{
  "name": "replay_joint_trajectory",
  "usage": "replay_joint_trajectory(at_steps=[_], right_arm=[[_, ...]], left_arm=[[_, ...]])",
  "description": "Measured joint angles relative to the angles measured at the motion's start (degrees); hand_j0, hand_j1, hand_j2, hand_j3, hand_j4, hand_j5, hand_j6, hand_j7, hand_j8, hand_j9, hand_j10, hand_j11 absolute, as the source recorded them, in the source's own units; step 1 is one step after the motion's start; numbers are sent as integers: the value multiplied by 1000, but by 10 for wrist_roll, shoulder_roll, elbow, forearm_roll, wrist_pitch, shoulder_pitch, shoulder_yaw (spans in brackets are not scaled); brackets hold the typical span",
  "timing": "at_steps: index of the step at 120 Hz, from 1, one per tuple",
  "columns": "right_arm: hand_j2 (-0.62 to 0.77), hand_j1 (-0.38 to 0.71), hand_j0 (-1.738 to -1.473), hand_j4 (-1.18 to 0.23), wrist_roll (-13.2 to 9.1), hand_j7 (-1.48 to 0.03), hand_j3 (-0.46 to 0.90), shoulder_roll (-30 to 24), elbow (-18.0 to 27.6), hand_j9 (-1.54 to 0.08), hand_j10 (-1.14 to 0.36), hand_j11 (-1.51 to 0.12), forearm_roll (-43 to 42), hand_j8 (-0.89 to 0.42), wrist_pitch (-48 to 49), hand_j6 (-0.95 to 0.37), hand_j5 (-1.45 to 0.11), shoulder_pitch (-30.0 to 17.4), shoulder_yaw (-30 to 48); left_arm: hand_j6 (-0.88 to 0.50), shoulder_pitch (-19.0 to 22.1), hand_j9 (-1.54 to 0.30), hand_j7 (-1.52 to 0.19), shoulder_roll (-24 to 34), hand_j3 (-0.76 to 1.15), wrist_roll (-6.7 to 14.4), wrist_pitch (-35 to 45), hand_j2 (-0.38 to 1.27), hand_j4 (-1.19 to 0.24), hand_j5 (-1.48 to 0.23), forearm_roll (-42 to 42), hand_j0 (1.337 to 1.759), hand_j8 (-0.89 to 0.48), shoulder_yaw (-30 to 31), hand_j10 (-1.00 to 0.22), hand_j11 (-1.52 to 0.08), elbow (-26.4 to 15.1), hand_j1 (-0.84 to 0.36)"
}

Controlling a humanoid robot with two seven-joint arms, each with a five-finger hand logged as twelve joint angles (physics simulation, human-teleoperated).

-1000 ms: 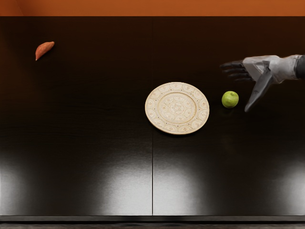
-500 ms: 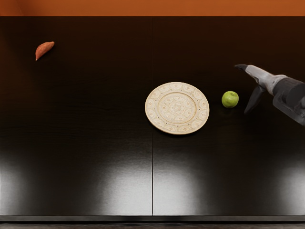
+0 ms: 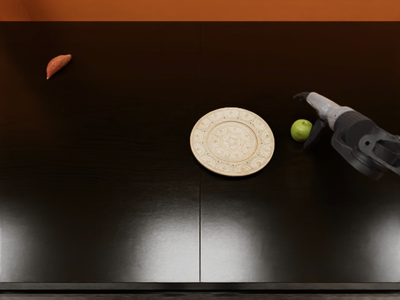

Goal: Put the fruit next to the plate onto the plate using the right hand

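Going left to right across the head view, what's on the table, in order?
orange sweet potato → patterned plate → green fruit → right hand, its arm coming in from the right edge

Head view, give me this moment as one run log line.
right hand: open, just right of green fruit | green fruit: on table beside plate, not grasped | left hand: not in view

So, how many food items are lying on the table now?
2. A green fruit lies just right of the plate, close to the right hand. An orange tapered item lies near the far left corner of the table. None appears hidden.
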Motion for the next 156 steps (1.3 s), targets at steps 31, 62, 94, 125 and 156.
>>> replay_joint_trajectory(at_steps=[31, 62, 94, 125, 156], right_arm=[[-55, -1, -1658, -295, -31, -379, 0, 20, -6, -380, -295, -380, 1, -296, -2, -297, -380, 0, 2], [-70, 86, -1658, -367, -36, -474, 0, 24, -5, -474, -367, -474, 1, -368, -9, -369, -474, -1, 3], [-78, 135, -1658, -407, -36, -526, 0, 23, -1, -527, -407, -526, 1, -408, -18, -408, -527, -5, 0], [-46, 202, -1658, -472, -37, -612, 0, 19, 10, -611, -473, -611, 5, -458, -19, -474, -613, -5, 2], [30, 245, -1658, -531, -37, -699, 0, -8, 36, -700, -500, -701, 10, -404, -18, -537, -709, -5, 4]], left_arm=[[-245, 0, -318, -318, 0, 0, 0, 0, 49, -245, -318, 0, 1658, -245, 0, -245, -318, 0, 55], [-245, 0, -318, -318, 0, 0, 0, 0, 49, -245, -318, 0, 1658, -245, 0, -245, -318, 0, 55], [-245, 0, -318, -318, 0, 0, 0, 0, 49, -245, -318, 0, 1658, -245, 0, -245, -318, 0, 55], [-245, 0, -318, -318, 0, 0, 0, 0, 49, -245, -318, 0, 1658, -245, 0, -245, -318, 0, 55], [-245, 0, -318, -318, 0, 0, 0, 0, 49, -245, -318, 0, 1658, -245, 0, -245, -318, 0, 55]])
